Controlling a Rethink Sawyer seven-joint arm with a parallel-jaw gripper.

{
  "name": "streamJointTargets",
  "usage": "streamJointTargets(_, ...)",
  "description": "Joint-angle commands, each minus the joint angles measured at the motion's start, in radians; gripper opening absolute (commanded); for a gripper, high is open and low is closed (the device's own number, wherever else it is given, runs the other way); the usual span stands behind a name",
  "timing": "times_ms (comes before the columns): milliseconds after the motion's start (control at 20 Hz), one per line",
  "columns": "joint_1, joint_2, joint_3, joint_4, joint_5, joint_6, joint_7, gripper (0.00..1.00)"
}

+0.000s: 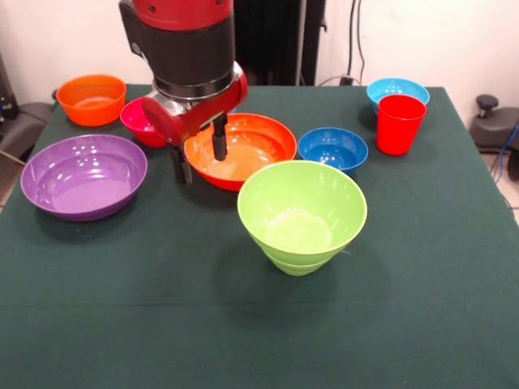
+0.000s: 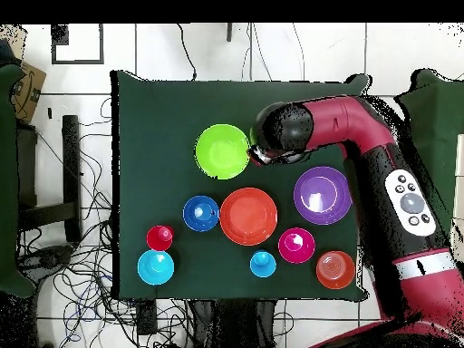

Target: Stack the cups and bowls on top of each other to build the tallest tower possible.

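As no tower yet stands, the tool, fingers spread and empty, hovers beside the glossy lime green plastic bowl, likely to grasp its rim.

Purple bowl — lime green bowl

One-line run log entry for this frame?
gripper: jaws open, empty | over table beside lime green bowl | lime green bowl single | purple bowl separate | no tower yet
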Motion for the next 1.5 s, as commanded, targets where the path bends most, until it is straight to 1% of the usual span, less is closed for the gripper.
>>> streamJointTargets(50,0.065,0.082,-0.067,-0.058,-0.079,0.037,-0.262,1.0)
streamJointTargets(350,0.062,0.092,-0.074,-0.08,-0.088,0.074,-0.331,1.0)
streamJointTargets(600,0.051,0.1,-0.076,-0.08,-0.11,0.091,-0.412,1.0)
streamJointTargets(1100,0.061,0.105,-0.086,-0.116,-0.121,0.125,-0.472,1.0)
streamJointTargets(1250,0.052,0.098,-0.087,-0.108,-0.108,0.143,-0.506,1.0)
streamJointTargets(1500,0.056,0.093,-0.094,-0.092,-0.117,0.187,-0.593,1.0)
